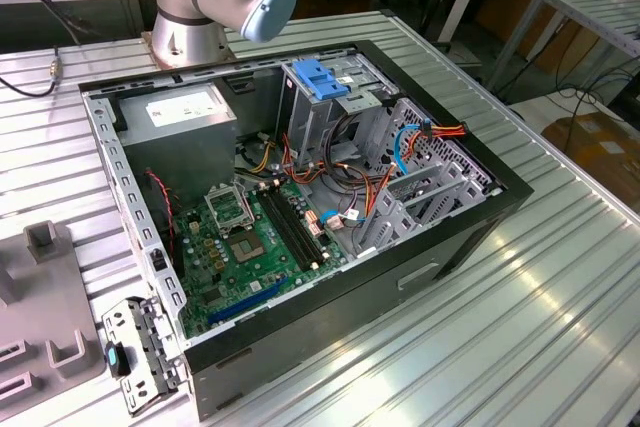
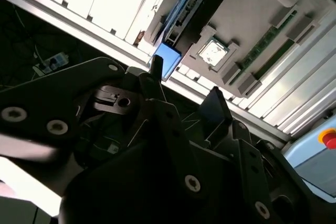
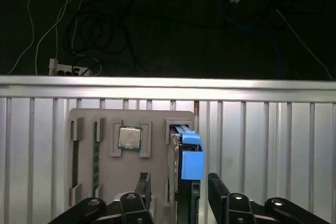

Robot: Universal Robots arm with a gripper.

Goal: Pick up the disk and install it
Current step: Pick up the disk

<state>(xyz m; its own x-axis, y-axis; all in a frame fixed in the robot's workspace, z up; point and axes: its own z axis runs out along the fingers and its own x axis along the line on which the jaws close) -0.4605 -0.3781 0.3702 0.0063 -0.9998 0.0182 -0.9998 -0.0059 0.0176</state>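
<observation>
Bright room light, glare streaks on the ribbed metal table [image 1: 560, 327], black gloom beyond its edge.

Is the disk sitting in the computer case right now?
No, in the first wrist view the disk stands on edge in a grey holder, with the open gripper above it.
</observation>
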